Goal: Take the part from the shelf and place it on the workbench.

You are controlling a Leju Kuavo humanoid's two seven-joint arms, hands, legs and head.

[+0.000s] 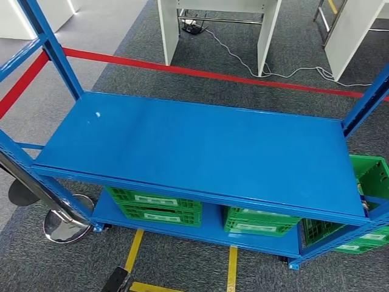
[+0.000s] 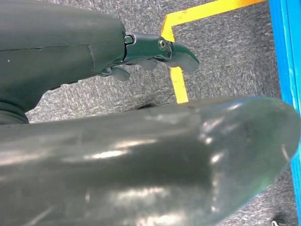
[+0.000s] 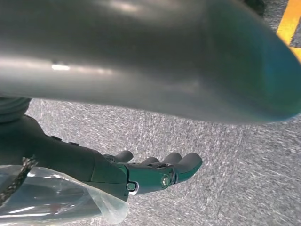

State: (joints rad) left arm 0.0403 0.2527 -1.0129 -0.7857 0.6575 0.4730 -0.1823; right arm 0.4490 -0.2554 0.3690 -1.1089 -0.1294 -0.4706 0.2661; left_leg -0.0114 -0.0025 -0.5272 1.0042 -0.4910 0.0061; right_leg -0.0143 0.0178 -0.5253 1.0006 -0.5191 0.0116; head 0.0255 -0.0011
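At the far left of the head view, a chrome stanchion with a round mirrored base stands on the grey carpet just beside the near left leg of the blue metal shelf. A red tape line crosses the floor beyond the rack. The shelf's top board is a wide, bare blue surface with a few pale specks near its far left corner. On the lower board sit green plastic crates: one under the left half, one under the middle right, and a third at the right end, its rim standing beyond the edge of the top board. I cannot tell what lies inside any of them. Yellow floor tape runs toward the viewer from the near edge of the rack. Far behind stand white furniture legs with a grey cable trailing over the carpet.

In the left wrist view, the left hand hangs over carpet and yellow tape, its dark fingers slightly bent and holding nothing, with the shelf's blue edge close by.

In the right wrist view, the right hand also hangs over the carpet, fingers extended side by side. A clear plastic bag lies by the wrist, away from the fingers; the hand does not grip it, and its contents are blurred.
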